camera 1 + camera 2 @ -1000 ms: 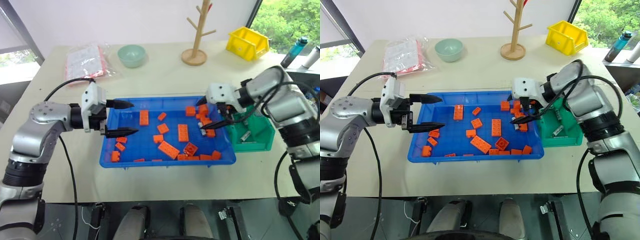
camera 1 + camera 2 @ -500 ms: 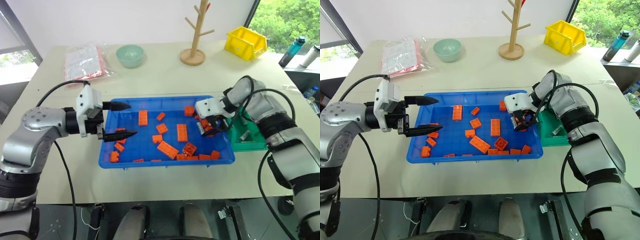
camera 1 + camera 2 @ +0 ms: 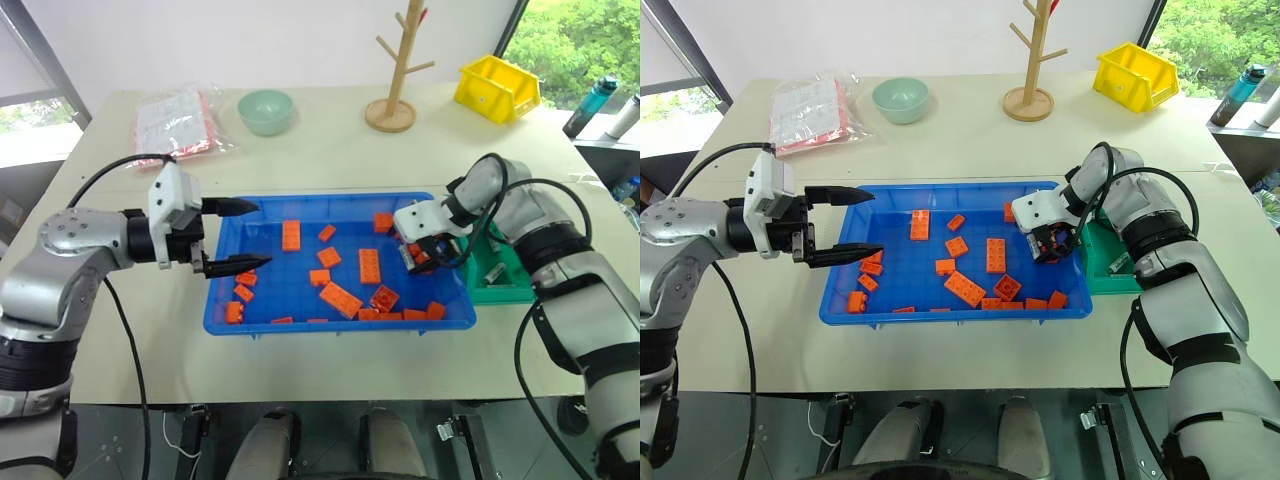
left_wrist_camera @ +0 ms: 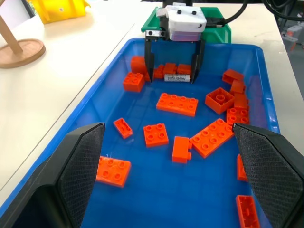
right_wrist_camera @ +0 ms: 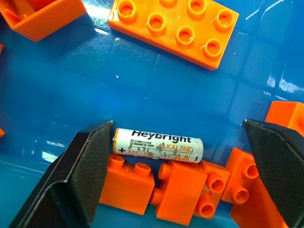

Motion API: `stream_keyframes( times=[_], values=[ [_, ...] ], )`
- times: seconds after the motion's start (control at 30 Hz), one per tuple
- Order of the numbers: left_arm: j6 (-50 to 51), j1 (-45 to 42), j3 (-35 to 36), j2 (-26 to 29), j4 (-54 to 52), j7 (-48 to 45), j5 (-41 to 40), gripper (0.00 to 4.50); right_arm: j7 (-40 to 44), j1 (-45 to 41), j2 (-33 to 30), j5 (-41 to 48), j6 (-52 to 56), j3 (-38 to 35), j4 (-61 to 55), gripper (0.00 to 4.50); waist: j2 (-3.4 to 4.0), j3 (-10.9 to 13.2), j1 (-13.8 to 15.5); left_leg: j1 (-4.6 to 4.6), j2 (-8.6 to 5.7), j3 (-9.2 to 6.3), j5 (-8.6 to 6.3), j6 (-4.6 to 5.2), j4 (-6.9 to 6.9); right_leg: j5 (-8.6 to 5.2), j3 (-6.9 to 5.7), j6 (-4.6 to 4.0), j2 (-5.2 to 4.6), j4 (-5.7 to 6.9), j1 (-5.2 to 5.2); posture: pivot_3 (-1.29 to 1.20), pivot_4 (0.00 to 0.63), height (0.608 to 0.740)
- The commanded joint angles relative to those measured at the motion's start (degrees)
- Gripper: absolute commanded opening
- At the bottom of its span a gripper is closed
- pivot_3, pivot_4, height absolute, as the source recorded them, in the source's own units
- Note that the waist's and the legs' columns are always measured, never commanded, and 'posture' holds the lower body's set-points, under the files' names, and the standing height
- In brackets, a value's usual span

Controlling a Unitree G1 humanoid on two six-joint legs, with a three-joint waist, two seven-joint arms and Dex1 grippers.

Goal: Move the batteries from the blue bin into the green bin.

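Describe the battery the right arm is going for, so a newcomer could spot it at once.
Start at the blue bin and go to its end beside the green bin. There, between the open right end effector's fingers, lies the battery against orange bricks. It is the one white cylinder among them, printed Heybright.

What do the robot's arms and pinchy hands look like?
Both arms are shiny silver-grey with black joints and loose black cables. Each wrist has a white boxy block. The left gripper and right gripper each have two pointed black fingers with mesh-textured pads.
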Motion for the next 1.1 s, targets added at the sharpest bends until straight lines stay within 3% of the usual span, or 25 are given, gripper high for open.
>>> stream_keyframes(
  times=[0.03, 0.2, 0.23, 0.3, 0.47, 0.67, 0.83, 0.97, 1.1],
  values=[
    [-1.29, -1.84, -0.32, -0.21, 0.33, -0.53, 0.46, 4.50, 2.54, 0.15, -2.18, -1.41, 0.59, -0.13, -1.26, 4.47, 0.00, 0.00, 0.03, 0.00, -0.03, -0.01, 0.00, 0.00, 0.00, 0.00, 0.00, 0.00, -0.02, 0.00, 0.01, 0.00, 0.150, 0.719],
    [-2.02, -4.13, -1.68, -1.20, 2.39, -0.87, 1.17, 4.50, 2.14, 0.03, -1.38, -3.06, 2.58, 0.19, -3.56, 4.47, 0.00, 0.00, -0.12, 0.00, -0.03, -0.01, 0.00, 0.00, -0.01, 0.00, 0.00, 0.00, -0.01, 0.00, -0.01, 0.00, 0.150, 0.719],
    [-2.11, -4.34, -1.78, -1.31, 2.61, -0.95, 1.28, 4.50, 1.98, 0.11, -1.18, -3.14, 2.87, 0.06, -4.02, 4.24, 0.00, 0.00, -0.16, 0.00, -0.03, 0.00, 0.00, 0.00, -0.01, 0.00, 0.00, 0.00, -0.01, 0.01, -0.01, 0.00, 0.150, 0.719],
    [-2.28, -4.65, -1.89, -1.50, 2.99, -1.11, 1.48, 4.50, 2.20, 0.34, -1.07, -3.09, 3.40, -0.15, -5.01, 3.69, 0.00, 0.00, -0.24, 0.00, -0.03, 0.01, 0.00, 0.00, -0.02, 0.00, 0.00, 0.00, -0.02, 0.01, -0.03, 0.00, 0.150, 0.719],
    [-3.03, -5.06, -1.92, -1.82, 3.87, -1.34, 1.97, 4.50, 3.29, 1.02, -1.20, -2.03, 5.23, -1.09, -8.13, 1.23, 0.00, 0.00, -0.31, 0.00, -0.02, 0.01, 0.00, 0.00, -0.02, 0.00, 0.00, 0.00, -0.01, 0.01, -0.04, 0.00, 0.150, 0.719],
    [-3.42, -4.93, -1.85, -2.02, 4.02, -1.46, 2.26, 4.50, 4.90, 1.03, -0.43, 4.70, 18.49, -6.46, -17.70, 1.23, 0.01, 0.01, -0.53, -0.01, -0.01, 0.02, 0.00, 0.00, -0.03, 0.00, 0.00, 0.00, -0.01, 0.02, -0.06, 0.00, 0.150, 0.719],
    [-4.07, -4.91, -1.94, -2.10, 5.10, -2.17, 2.51, 4.50, 4.94, 4.73, -4.49, 9.02, 27.74, -11.19, -29.94, 1.23, 0.01, 0.01, -0.29, -0.01, 0.01, 0.01, 0.00, 0.00, -0.03, 0.00, 0.00, 0.00, -0.01, 0.03, -0.06, 0.00, 0.150, 0.719],
    [-4.61, -6.19, -2.97, -3.09, 6.37, -2.70, 3.03, 4.50, 5.06, 8.72, -8.28, 8.81, 24.87, -10.54, -34.27, 1.23, 0.00, 0.01, 0.11, -0.01, -0.04, 0.00, 0.00, 0.00, -0.01, 0.00, 0.01, 0.00, -0.04, 0.02, -0.02, 0.00, 0.150, 0.719],
    [-4.95, -7.81, -3.79, -4.14, 7.40, -2.87, 3.47, 4.50, -0.09, 8.20, -7.71, 4.44, 13.34, -8.09, -29.51, 1.23, 0.01, 0.01, -0.31, -0.01, 0.02, 0.11, 0.00, 0.00, -0.03, 0.00, 0.01, 0.00, -0.03, 0.02, -0.09, 0.00, 0.150, 0.719]
  ],
)
